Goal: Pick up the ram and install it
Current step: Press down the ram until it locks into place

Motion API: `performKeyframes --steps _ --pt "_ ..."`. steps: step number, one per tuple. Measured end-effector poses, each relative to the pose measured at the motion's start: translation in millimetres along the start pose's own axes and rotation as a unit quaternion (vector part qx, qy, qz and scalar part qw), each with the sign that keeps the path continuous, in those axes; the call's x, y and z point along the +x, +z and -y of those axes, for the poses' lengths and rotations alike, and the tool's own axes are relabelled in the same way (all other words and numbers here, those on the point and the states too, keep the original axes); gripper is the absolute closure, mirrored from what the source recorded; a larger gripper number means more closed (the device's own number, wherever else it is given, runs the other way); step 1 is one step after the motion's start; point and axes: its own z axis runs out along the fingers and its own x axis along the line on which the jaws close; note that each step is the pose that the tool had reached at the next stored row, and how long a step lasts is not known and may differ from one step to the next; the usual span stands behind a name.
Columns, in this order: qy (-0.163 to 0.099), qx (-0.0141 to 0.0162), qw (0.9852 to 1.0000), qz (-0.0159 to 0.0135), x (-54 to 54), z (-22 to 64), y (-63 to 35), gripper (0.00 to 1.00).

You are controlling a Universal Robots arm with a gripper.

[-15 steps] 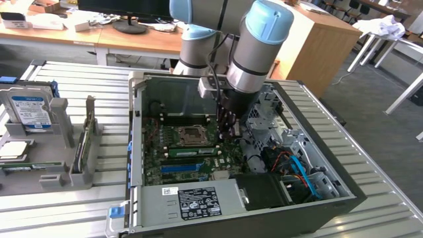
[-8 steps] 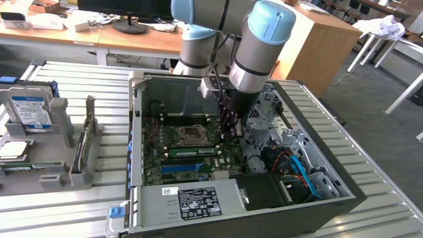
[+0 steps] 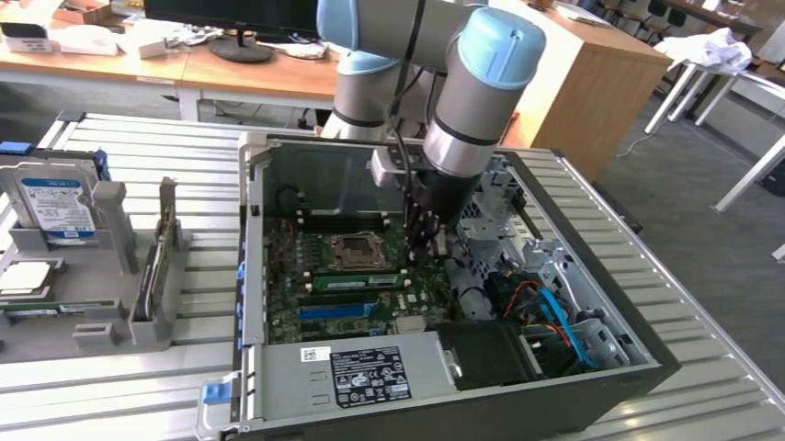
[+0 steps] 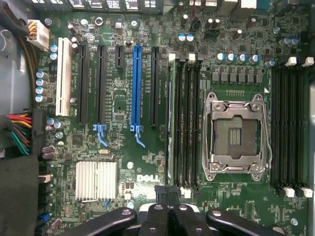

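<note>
I see the surface [image 3: 687,303] as ribbed, dull grey metal; the computer case [image 3: 613,377] looks matt dark metal; the circuit board [image 4: 118,103] is glossy green with a ridged silver metal heat sink [image 4: 96,180]; my pincer [image 4: 167,219] is smooth black plastic, faintly shiny; the desk [image 3: 245,73] behind looks wooden.

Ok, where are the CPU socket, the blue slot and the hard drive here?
CPU socket [image 4: 235,132]: wrist view, on the open pin area inside the metal frame.
Blue slot [image 4: 136,88]: wrist view, midway along its length.
Hard drive [image 3: 55,207]: exterior view, on its blue-white label.
</note>
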Motion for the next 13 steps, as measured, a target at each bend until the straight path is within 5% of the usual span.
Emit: performKeyframes --steps 13 --pt "0.000 -0.0001 1.0000 -0.0001 0.2 0.3 9.3 0.89"
